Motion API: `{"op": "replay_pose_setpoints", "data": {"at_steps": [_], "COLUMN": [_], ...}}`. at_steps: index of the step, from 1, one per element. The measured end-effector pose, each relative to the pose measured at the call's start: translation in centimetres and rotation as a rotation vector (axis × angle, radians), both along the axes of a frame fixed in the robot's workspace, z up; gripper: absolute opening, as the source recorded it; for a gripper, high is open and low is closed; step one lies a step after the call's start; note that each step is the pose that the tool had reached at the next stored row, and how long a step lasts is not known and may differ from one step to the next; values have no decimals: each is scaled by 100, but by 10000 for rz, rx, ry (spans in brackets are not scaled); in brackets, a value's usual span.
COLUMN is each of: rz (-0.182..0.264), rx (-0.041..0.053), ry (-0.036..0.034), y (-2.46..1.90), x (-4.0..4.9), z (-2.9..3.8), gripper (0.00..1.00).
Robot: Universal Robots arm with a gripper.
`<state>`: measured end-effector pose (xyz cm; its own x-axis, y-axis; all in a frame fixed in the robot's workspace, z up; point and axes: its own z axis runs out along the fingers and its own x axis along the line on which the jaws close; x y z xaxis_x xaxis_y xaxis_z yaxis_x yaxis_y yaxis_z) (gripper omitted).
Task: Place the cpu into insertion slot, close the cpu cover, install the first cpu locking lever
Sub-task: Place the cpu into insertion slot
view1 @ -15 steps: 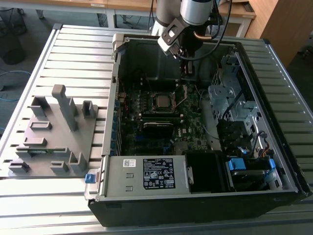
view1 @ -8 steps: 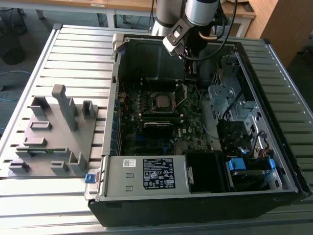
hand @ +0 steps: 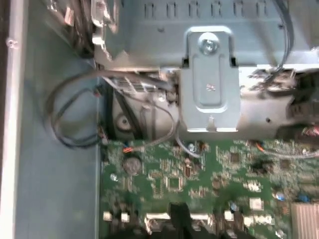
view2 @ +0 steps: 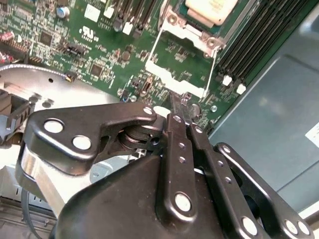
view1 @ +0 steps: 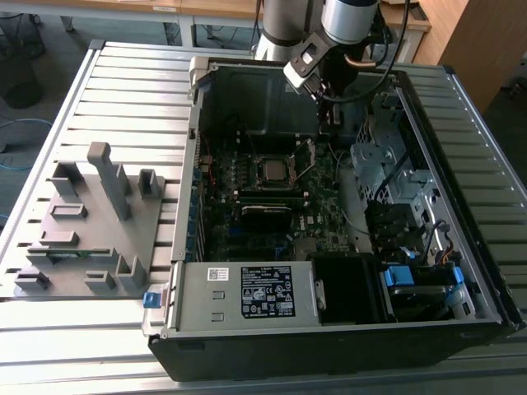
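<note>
Dull silver top up: the cpu (view1: 272, 171) lies flat in the insertion slot (view2: 173, 20), about mid-board on the green motherboard (view2: 99, 50), its square sides running parallel to the long black memory slots (view2: 259, 35) next to it. The cpu cover (view2: 180, 59) is not down. The silvery frame is swung back off the chip, hinged edge at the socket and free edge pointing away from it toward the arm. Through its square window bare board shows. In the exterior view the cover stands up off the board on the socket's side toward the exterior view's right. The gripper (view2: 182, 102) reaches down into the case at that free edge. Its black fingers (view2: 175, 130) are pressed close together, their tips near the cover's rim. The computer case (view1: 329, 354) lies open on a slatted metal table (view1: 74, 346). Inside it are the board, a grey power supply box (view1: 247, 292) at the near wall, and a bare-metal drive cage (view1: 383, 160) toward the exterior view's right with blue clips (view1: 397, 276) below it. In the first wrist view a loop of dark cable (hand: 65, 114) lies on the case floor beside the board. A grey fixture tray (view1: 90, 247) with upright posts sits on the table at the exterior view's left, right beside the case.
</note>
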<state>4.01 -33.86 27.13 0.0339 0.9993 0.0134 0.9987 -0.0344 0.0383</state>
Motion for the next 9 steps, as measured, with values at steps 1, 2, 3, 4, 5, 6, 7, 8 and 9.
{"op": "replay_pose_setpoints", "data": {"at_steps": [1, 2, 3, 4, 5, 6, 7, 8, 9], "rz": [0, -1, 0, 0, 0, 0, -1, -2, -2], "rx": [0, -1, -1, -1, -1, -1, 0, -1, 0], "ry": [0, 0, 0, 1, 0, 0, 0, 0, 0], "y": [0, 0, 0, 0, 1, 0, 0, 0, 0], "x": [17, 33, 46, 56, 60, 60, 60, 60, 60], "z": [0, 0, 0, 0, 0, 0, 0, 0, 0], "gripper": [10, 10, 10, 10, 10, 10, 10, 10, 10]}}
